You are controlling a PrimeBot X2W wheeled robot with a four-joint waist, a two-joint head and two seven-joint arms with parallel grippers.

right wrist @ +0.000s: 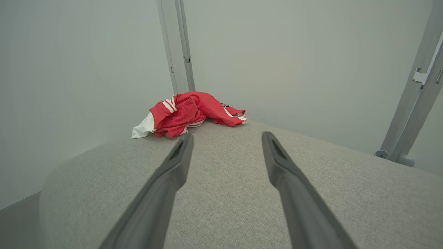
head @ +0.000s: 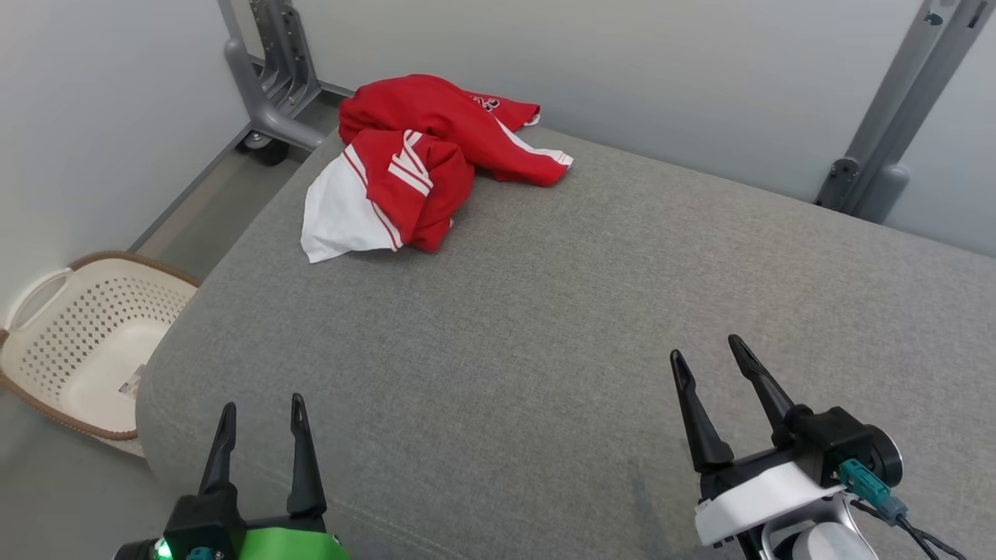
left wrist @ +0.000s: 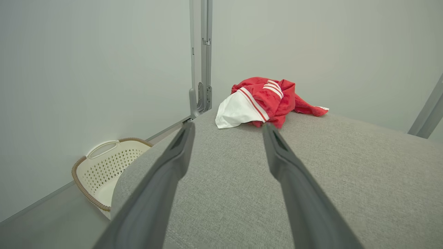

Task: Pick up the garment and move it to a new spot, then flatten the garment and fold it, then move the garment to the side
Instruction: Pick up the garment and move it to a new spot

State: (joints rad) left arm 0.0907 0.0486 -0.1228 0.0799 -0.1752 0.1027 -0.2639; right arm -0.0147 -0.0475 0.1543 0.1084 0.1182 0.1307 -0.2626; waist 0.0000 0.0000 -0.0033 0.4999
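Your crumpled red shirt (head: 424, 163) lies on the soft grey cushion (head: 545, 327). Your left claw (head: 262, 401) and right claw (head: 705, 346) stand apart.

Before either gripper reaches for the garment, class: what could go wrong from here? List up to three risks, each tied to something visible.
The garment sits crumpled near the far left edge of the grey surface; a nudge might push it off, toward the metal frame leg.
Its layers are bunched, so a pinch may catch several folds and hinder flattening.
The left gripper and right gripper, both open, are far from it; a long reach could lose accuracy.
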